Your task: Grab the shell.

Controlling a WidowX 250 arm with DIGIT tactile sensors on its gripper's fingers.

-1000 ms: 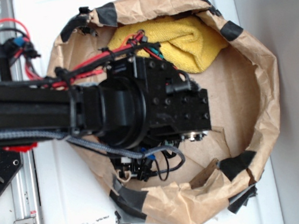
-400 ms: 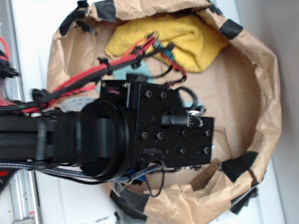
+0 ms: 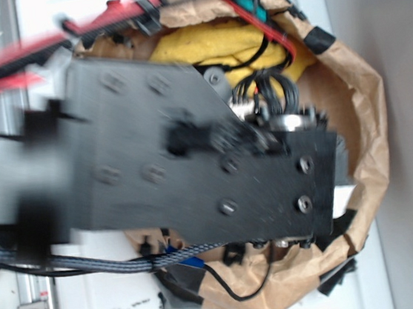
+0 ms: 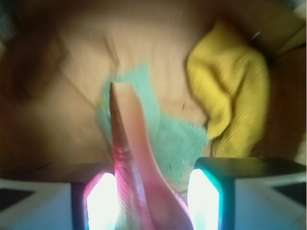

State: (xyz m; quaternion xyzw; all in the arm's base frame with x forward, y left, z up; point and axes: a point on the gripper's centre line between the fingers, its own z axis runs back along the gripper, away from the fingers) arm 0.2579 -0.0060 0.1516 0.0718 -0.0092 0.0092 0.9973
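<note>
In the wrist view the shell (image 4: 132,158), pinkish-tan with a long pointed tail, stands between my fingers with its tail pointing away over the bag's floor. My gripper (image 4: 152,191) is shut on it: the left pad (image 4: 98,203) presses its ribbed side and its wide body reaches the right pad. In the exterior view my blurred black arm (image 3: 192,156) fills the middle, hiding both the shell and the fingers.
A rolled-down brown paper bag (image 3: 365,106) with black tape patches rings the workspace. A yellow cloth (image 4: 230,96) lies bunched at its far side (image 3: 209,46). A teal cloth (image 4: 177,139) lies flat under the shell. A metal rail (image 3: 34,308) runs along the left.
The arm has come up toward the exterior camera and now looks far larger and blurred, covering most of the bag's inside. The cables have swung up to the frame's top.
</note>
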